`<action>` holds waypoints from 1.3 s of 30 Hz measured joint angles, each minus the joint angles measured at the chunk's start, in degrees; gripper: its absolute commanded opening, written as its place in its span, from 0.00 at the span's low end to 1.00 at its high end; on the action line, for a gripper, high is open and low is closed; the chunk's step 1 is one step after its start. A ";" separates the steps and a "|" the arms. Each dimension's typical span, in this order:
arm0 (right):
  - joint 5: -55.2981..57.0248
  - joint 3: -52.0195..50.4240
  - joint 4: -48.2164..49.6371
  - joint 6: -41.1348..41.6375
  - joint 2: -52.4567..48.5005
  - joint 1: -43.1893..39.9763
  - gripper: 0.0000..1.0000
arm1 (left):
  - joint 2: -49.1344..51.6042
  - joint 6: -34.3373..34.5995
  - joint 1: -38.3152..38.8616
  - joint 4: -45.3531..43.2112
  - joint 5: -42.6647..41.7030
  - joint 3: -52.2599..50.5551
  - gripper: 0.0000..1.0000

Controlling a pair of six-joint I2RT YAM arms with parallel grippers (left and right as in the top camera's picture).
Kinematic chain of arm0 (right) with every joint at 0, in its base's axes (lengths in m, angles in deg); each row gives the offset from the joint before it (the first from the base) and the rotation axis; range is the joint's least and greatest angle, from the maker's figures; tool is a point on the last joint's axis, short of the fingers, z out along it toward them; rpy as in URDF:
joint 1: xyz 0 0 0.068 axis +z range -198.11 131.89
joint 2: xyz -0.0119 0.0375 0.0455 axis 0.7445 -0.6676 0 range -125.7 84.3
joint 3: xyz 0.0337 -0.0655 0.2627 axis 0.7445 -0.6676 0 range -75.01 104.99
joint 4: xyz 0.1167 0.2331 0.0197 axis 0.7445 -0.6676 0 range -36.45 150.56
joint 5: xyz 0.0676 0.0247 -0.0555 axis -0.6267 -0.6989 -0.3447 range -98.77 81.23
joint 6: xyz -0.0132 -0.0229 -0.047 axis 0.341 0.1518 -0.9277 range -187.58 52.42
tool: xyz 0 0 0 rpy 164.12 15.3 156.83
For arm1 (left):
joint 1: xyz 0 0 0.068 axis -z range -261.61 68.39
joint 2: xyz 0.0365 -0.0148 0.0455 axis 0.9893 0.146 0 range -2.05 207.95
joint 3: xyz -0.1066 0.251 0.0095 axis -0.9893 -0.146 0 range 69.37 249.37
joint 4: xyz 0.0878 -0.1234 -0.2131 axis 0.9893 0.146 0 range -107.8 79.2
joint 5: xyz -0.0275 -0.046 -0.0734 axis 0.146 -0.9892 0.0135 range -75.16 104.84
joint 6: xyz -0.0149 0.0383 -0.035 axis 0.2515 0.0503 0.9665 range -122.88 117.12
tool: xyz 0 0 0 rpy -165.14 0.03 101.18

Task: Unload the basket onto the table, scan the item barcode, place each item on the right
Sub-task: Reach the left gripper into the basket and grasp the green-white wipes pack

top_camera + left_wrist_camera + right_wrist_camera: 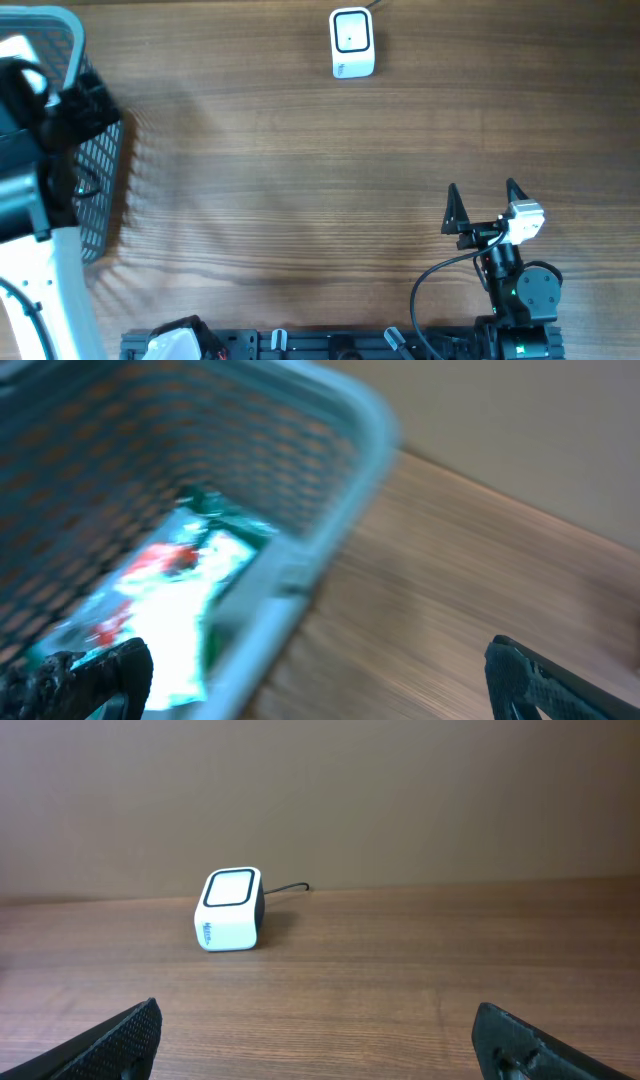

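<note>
Packet in basket looked light, soft, glossy film, probably slippery; view blurred. Pinch flat edge, not middle. Left gripper gaped, empty; right gripper likewise.

Item: green-white-red packet, blurred, lying inside mesh basket. Scanner: white, dark-framed window upward, far desk edge.

Bare wood is stretching across the middle of the table, giving open passage from the right gripper to the scanner standing at the far edge — while at the left, the basket is walling in a packet with its mesh sides, its top standing open.
</note>
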 measured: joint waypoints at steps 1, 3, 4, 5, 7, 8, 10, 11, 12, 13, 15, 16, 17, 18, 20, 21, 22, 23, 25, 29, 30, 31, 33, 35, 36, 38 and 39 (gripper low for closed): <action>0.00 0.02 0.00 0.00 0.00 0.00 1.00 | 0.46 0.00 -3.08 0.02 0.07 0.04 1.00; 0.00 0.00 0.00 0.00 0.00 0.00 1.00 | 1.81 0.00 -6.36 0.37 0.07 0.07 1.00; 0.00 0.02 0.00 0.00 0.00 0.00 1.00 | 2.80 0.00 -7.69 0.46 0.07 0.07 1.00; 0.00 0.02 0.00 0.00 0.00 0.00 1.00 | 4.02 0.00 -8.83 0.35 0.07 0.07 1.00; 0.00 0.00 0.00 0.00 0.00 0.00 0.99 | 6.93 0.00 -10.91 -0.28 0.04 0.07 1.00; 0.00 0.00 0.00 0.00 0.00 0.00 1.00 | 8.22 0.00 -11.76 -0.55 -0.04 0.07 1.00; 0.00 0.02 0.00 0.00 0.00 0.00 1.00 | 10.67 0.00 -13.60 -1.27 -0.85 0.07 1.00; 0.00 0.00 0.00 0.00 0.00 0.00 1.00 | 11.82 -0.02 -14.73 -1.53 -1.75 0.07 1.00; 0.00 0.02 0.00 0.00 0.00 0.00 1.00 | 12.92 -0.24 -15.98 -1.60 -2.67 0.07 1.00; 0.00 0.00 0.00 0.00 0.00 0.00 1.00 | 14.14 -0.66 -17.25 -1.73 -3.69 0.07 1.00; 0.00 0.02 0.00 0.00 0.00 0.00 1.00 | 16.46 -2.14 -19.41 -2.27 -5.40 0.07 1.00; 0.00 0.00 0.00 0.00 0.00 0.00 1.00 | 17.59 -3.04 -20.31 -2.45 -6.16 0.07 1.00; 0.00 0.02 0.00 0.00 0.00 0.00 1.00 | 17.92 -3.21 -20.57 -2.51 -6.29 0.07 1.00; 0.00 0.00 0.00 0.00 0.00 0.00 1.00 | 20.09 -4.85 -21.81 -2.58 -7.43 0.07 1.00; 0.00 0.02 0.00 0.00 0.00 0.00 1.00 | 22.60 -7.43 -22.71 -2.12 -8.83 0.07 1.00; 0.00 0.02 0.00 0.00 0.00 0.00 0.99 | 23.78 -8.74 -22.95 -2.05 -9.22 0.07 1.00; 0.00 0.02 0.00 0.00 0.00 0.00 1.00 | 25.20 -10.21 -23.06 -1.90 -9.53 0.04 1.00; 0.00 0.00 0.00 0.00 0.00 0.00 1.00 | 26.34 -11.17 -23.04 -1.86 -9.73 -0.02 1.00; 0.00 0.02 0.00 0.00 0.00 0.00 1.00 | 28.57 -12.81 -23.04 -1.70 -10.64 -0.24 1.00; 0.00 0.02 0.00 0.00 0.00 0.00 1.00 | 31.67 -13.99 -23.04 -0.74 -11.47 -0.72 1.00; 0.00 0.00 0.00 0.00 0.00 0.00 1.00 | 32.74 -14.23 -23.04 -0.61 -11.69 -0.72 1.00; 0.00 0.02 0.00 0.00 0.00 0.00 1.00 | 33.31 -14.23 -23.04 -0.52 -11.85 -0.72 1.00; 0.00 0.02 0.00 0.00 0.00 0.00 1.00 | 34.21 -14.29 -23.04 -0.55 -12.02 -0.98 1.00; 0.00 0.00 0.00 0.00 0.00 0.00 1.00 | 34.77 -14.43 -23.04 -1.33 -12.07 -1.95 1.00; 0.00 0.02 0.00 0.00 0.00 0.00 1.00 | 34.95 -14.43 -23.04 -1.92 -12.09 -2.56 1.00; 0.00 0.02 0.00 0.00 0.00 0.00 1.00 | 35.19 -14.43 -23.04 -3.52 -12.15 -4.17 1.00; 0.00 0.00 0.00 0.00 0.00 0.00 1.00 | 35.26 -14.43 -23.06 -4.26 -12.17 -4.92 1.00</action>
